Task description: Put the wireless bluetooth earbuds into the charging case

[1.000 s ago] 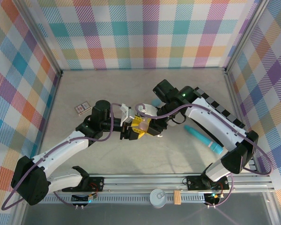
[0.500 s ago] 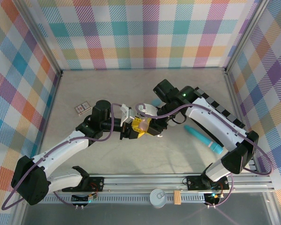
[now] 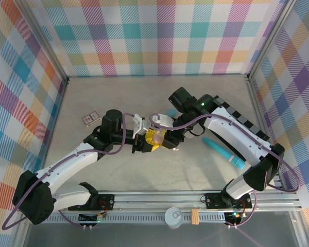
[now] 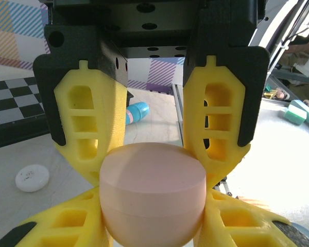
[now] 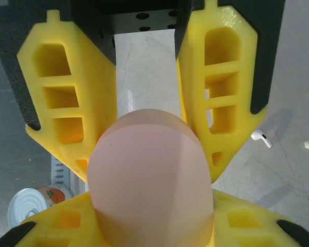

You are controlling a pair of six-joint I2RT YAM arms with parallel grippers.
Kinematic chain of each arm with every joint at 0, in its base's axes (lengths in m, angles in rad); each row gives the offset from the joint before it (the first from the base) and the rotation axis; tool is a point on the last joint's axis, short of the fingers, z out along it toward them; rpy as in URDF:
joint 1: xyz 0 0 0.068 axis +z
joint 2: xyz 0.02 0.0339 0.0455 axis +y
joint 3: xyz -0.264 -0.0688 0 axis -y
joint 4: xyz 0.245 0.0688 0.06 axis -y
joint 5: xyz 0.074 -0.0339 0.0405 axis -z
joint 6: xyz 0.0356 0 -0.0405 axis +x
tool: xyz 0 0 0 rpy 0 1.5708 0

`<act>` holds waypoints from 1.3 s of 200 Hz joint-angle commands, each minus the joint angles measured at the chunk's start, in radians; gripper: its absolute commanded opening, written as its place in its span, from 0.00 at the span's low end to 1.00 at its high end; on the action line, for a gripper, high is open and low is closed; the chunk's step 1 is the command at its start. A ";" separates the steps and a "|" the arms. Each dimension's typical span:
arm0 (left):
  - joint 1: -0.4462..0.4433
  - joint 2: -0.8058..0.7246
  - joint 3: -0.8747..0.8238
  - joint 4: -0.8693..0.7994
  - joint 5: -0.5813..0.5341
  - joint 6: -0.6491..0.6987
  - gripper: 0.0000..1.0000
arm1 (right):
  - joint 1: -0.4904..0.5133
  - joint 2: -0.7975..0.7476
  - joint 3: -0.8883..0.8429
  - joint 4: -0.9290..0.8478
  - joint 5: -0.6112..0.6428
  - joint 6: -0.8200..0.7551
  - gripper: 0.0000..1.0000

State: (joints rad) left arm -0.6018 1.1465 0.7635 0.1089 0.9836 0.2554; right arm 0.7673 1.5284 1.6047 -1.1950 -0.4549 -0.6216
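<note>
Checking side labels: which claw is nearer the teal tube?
Right. The right claw grips the case from the side facing the tube; the left claw grips it from the opposite side, farther away.

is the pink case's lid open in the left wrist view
No, the pink case is closed, lid flush on the base with a thin seam.

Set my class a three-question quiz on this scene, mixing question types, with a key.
1. True or false: the pink case is open.
2. The case is gripped by: A the left gripper alone; B the right gripper alone; C both.
3. Right wrist view: what small white item lies on the table?
Key: 1 false, its lid is shut; 2 C; 3 an earbud.
</note>
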 commanded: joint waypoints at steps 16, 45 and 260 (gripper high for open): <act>-0.013 -0.003 0.018 0.034 0.021 0.010 0.24 | 0.007 -0.053 -0.027 0.048 0.012 -0.004 0.47; -0.013 -0.012 0.004 0.057 0.013 0.009 0.24 | 0.004 -0.093 -0.052 0.054 0.058 -0.006 0.63; -0.013 -0.053 -0.020 0.106 -0.017 0.007 0.25 | -0.130 -0.149 -0.053 0.257 0.099 0.180 0.66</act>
State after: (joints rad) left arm -0.6067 1.1248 0.7414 0.1574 0.9127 0.2546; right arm 0.6548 1.3884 1.5555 -1.0134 -0.3866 -0.4774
